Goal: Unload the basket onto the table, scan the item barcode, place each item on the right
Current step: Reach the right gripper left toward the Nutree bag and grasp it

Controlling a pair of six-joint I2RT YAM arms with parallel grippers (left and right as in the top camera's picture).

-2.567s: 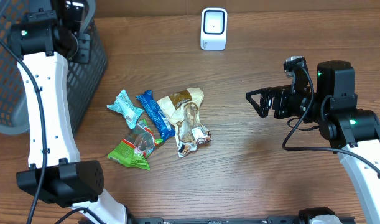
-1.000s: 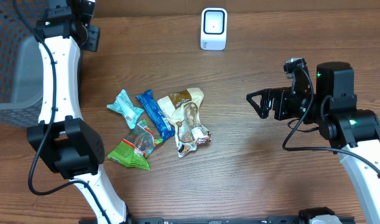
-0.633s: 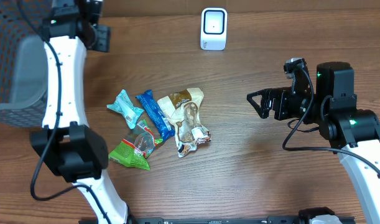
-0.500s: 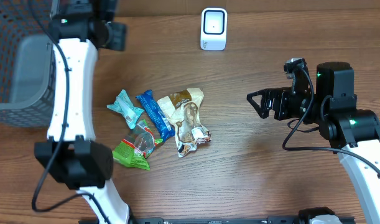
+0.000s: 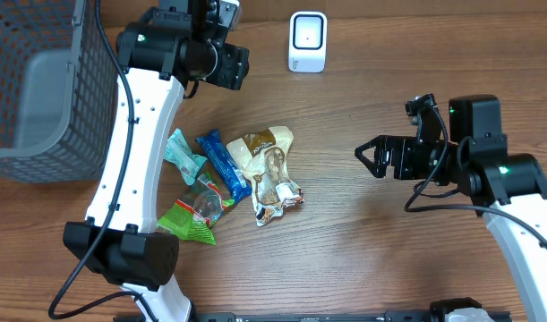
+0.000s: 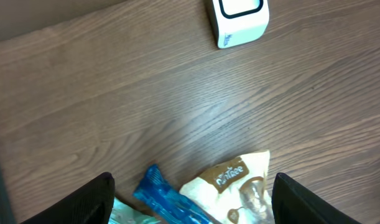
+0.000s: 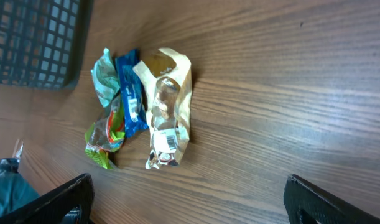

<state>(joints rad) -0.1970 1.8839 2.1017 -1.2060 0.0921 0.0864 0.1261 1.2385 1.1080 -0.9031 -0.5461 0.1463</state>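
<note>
Several snack packets lie in a heap at the table's middle: a cream and brown packet (image 5: 269, 170) (image 6: 236, 186) (image 7: 168, 112), a blue bar (image 5: 223, 163) (image 6: 168, 196) (image 7: 130, 93), a teal packet (image 5: 180, 150) and a green one (image 5: 194, 215). The white scanner (image 5: 308, 41) (image 6: 239, 22) stands at the far edge. My left gripper (image 5: 226, 64) (image 6: 190, 205) hangs open above the table between scanner and heap, holding nothing. To the right of the heap my right gripper (image 5: 370, 154) (image 7: 190, 205) is open and empty, pointing at it.
A dark wire basket (image 5: 40, 89) (image 7: 34, 37) with a grey liner stands at the far left. Bare wooden tabletop (image 5: 345, 241) lies between the heap and the right arm.
The left arm has swung right from over the basket to above the table near the scanner, and its jaws have spread wider. The right arm has barely shifted.
</note>
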